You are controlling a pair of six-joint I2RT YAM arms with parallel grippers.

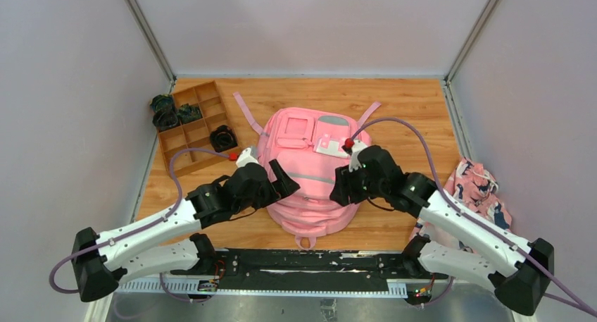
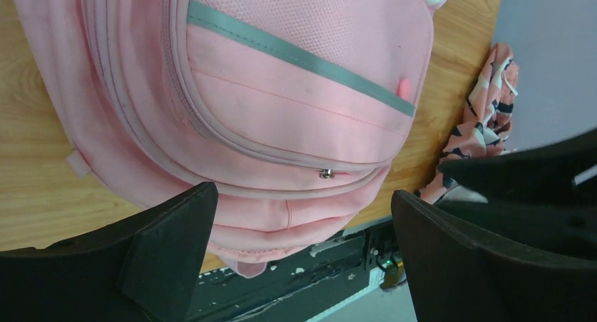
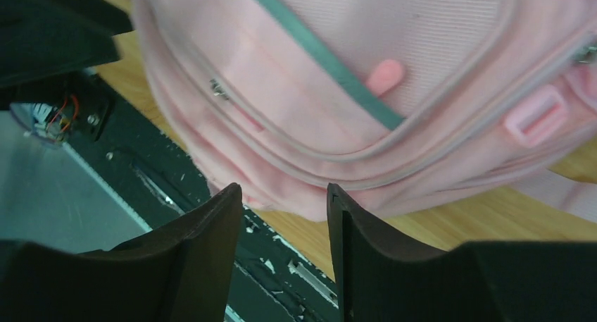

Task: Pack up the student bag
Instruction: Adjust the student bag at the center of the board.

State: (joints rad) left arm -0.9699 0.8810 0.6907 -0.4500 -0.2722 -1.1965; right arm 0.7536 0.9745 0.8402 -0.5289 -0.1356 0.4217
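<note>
The student bag (image 1: 310,174) lies flat in the middle of the counter (image 1: 394,110), front pockets up. Its pink straps (image 1: 244,110) trail toward the far wall and its small carry loop points at the black rail (image 1: 296,262) along the near edge. A white-and-grey patch (image 1: 329,146) sits on its far right part, and a grey strip (image 2: 296,54) crosses the front pocket.

The left fingers (image 1: 280,177) stand over the bag's left flank, spread as wide as they go and holding nothing. In the left wrist view they frame the bag's near end. The pocket seam with its metal zipper pull (image 2: 325,173) shows in the gap between them, beyond the tips, and neither finger is seen touching the fabric.

The right fingers (image 1: 345,184) are over the bag's right flank, across from the left pair, with the body of the bag between the two. They are parted roughly halfway, leaving a narrow gap with nothing gripped in it. In the right wrist view that gap shows bare counter and the rail, and the bag's rounded edge lies just past the tips. I cannot tell whether they brush it.

A wooden tray (image 1: 193,128) with dark items in its compartments sits at the far left, and a patterned cloth (image 1: 482,188) lies at the counter's right edge, both apart from the bag
</note>
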